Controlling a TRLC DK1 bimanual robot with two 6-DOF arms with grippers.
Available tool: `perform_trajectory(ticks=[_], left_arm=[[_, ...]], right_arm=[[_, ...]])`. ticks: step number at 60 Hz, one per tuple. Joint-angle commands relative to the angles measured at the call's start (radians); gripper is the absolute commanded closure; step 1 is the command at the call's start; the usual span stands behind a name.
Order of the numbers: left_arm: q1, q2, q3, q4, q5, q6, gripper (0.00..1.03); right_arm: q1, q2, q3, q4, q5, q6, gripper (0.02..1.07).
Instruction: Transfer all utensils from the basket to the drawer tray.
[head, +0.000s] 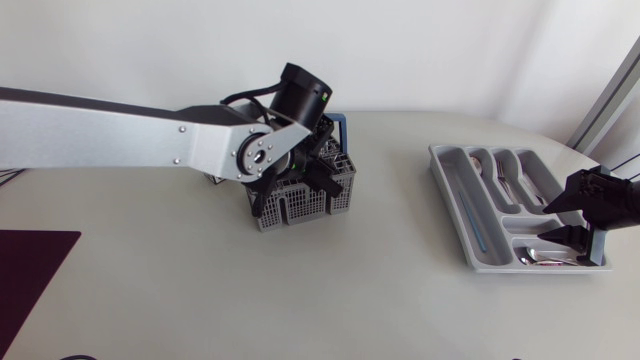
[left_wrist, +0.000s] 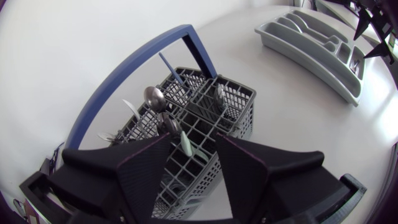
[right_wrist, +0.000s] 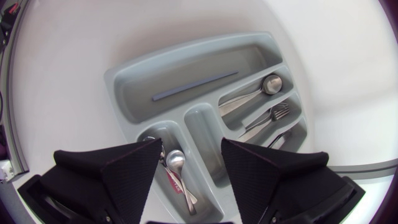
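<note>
While your left gripper (left_wrist: 193, 142) hangs right over the basket (left_wrist: 239, 109), its two fingers stand wide apart and grip nothing. A pale green handle (left_wrist: 185, 144) rises out of the grid of cells in the gap between them, and you cannot tell whether it brushes either finger. Just ahead of it a silver spoon (left_wrist: 153, 96) stands bowl up in the basket. Beyond that a thin blue stick (left_wrist: 169, 67) leans beneath the basket's blue carrying arch (left_wrist: 124, 68). Well apart, across the table, lies the grey drawer tray (left_wrist: 292, 46).

Your right gripper (right_wrist: 191, 149) hangs over one end of that tray, likewise released, fingers spread and empty. Under the gap a small spoon (right_wrist: 176, 162) lies in a short compartment. Farther ahead, a larger spoon (right_wrist: 270, 84) and a fork (right_wrist: 280, 112) rest in neighbouring narrow slots, and a blue-grey rod (right_wrist: 196, 86) lies alone in the long compartment.
</note>
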Motion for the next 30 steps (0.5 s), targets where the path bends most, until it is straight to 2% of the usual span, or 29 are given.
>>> perform_trajectory(ticks=[1, 8, 15, 21, 30], left_arm=[[-0.009, 0.056, 0.114, -0.077, -0.032, -0.012, 0.66], [-0.017, 0.098, 0.218, -0.216, -0.068, -0.054, 0.66], [-0.034, 0.113, 0.272, -0.299, -0.078, -0.077, 0.66], [-0.051, 0.122, 0.29, -0.342, -0.101, -0.091, 0.7], [-0.055, 0.13, 0.287, -0.359, -0.124, -0.098, 0.71]], right_arm=[[0.025, -0.04, -0.022, -0.044, 0.0, 0.071, 0.25], [0.048, -0.078, -0.016, -0.097, 0.0, 0.102, 0.22], [0.071, -0.112, -0.019, -0.143, 0.001, 0.118, 0.2], [0.085, -0.129, -0.028, -0.143, 0.003, 0.134, 0.2], [0.097, -0.135, -0.04, -0.145, 0.003, 0.138, 0.2]])
